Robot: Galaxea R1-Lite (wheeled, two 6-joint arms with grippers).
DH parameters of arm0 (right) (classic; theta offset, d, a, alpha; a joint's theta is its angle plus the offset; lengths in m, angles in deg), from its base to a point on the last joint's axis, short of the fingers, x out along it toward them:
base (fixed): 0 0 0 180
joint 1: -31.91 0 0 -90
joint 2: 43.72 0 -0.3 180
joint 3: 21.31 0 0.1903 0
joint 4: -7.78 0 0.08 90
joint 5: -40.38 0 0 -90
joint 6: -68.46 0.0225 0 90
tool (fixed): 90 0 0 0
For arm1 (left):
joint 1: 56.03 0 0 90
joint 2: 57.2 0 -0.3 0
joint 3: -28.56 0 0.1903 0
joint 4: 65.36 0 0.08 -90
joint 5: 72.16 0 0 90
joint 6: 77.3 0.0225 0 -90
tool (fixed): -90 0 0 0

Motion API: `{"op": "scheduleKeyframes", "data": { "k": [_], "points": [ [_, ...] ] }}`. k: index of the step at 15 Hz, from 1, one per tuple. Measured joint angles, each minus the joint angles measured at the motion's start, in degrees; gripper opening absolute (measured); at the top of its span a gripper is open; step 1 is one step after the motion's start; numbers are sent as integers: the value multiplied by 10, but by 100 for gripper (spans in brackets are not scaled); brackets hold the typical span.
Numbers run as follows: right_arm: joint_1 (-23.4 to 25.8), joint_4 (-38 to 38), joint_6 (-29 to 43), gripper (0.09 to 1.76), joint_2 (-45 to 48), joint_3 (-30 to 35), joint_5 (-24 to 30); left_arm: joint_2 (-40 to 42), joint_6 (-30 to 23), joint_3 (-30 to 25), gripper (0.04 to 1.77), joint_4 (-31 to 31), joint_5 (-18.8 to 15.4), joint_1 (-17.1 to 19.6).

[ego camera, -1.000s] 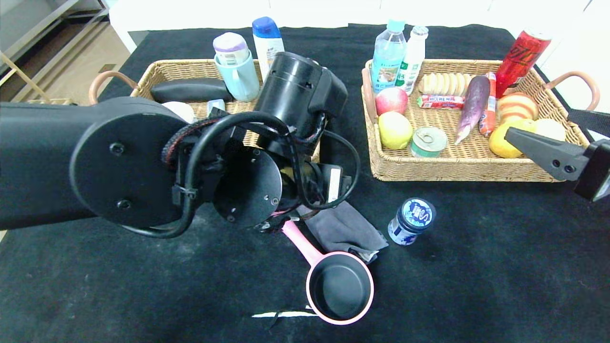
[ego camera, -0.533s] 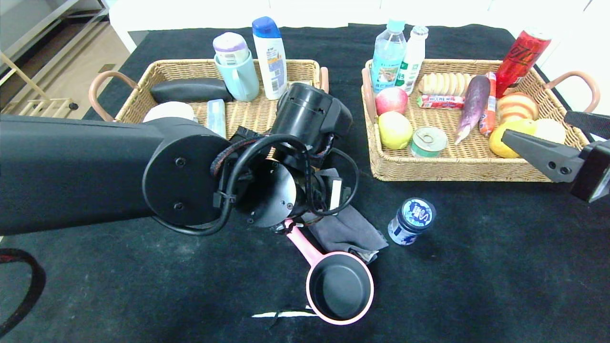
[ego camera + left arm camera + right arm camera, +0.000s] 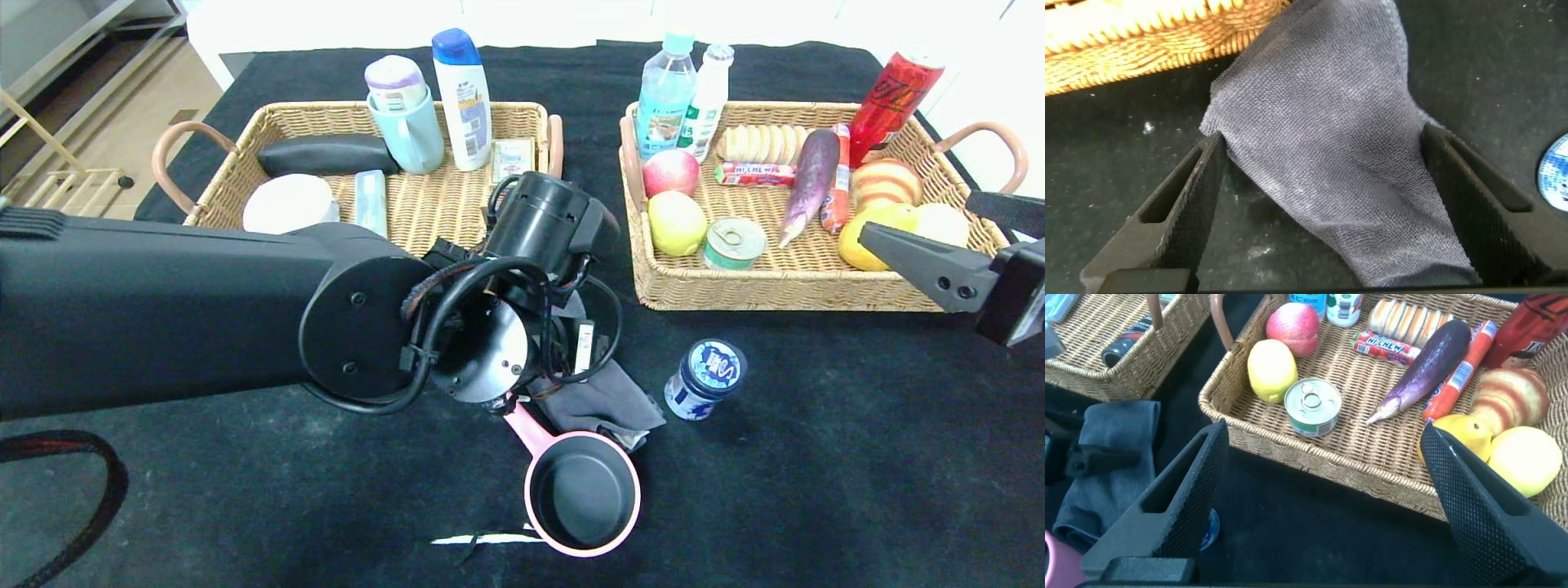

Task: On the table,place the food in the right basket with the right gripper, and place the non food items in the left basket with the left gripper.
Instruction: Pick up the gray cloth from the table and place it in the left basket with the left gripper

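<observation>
Looking from your left, you have the left tan woven wicker basket with brown loop handles on the black cloth-covered worktop; inside it lies the translucent grey slim plastic case, behind the left pincer. That left pincer is hidden under its own arm in the head view, but its wrist view shows the two black jaws spread wide and empty, straddling the dark grey folded cloth, one jaw on each side of it, with the wicker rim just beyond the cloth. The small pink saucepan with a dark inside sits on the worktop just nearer you than that pincer, its handle reaching up towards the wrist and lying against the cloth's edge. The small dark blue jar with a white cap stands upright on the worktop, to the right of the left pincer and apart from the cloth.

Farther right, the right tan woven wicker basket with brown loop handles holds the short round tin with a green label and silver pull-tab lid, near its front wall. Your right pincer hangs at the basket's near right corner, jaws wide and holding nothing; in its wrist view the tin lies ahead of it, between the jaw tips.
</observation>
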Motion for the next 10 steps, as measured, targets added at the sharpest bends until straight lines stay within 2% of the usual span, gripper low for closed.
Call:
{"op": "scheduleKeyframes", "data": {
  "k": [7, 8, 10],
  "points": [
    [0, 0, -1, 171, -1, 0, -1, -15, -1, 3, 172, 1, 2, -2],
    [0, 0, -1, 171, -1, 0, -1, -15, -1, 3, 163, 1, 2, -3],
    [0, 0, -1, 171, -1, 0, -1, -16, -1, 0, 129, 0, 2, -6]
  ]
}}
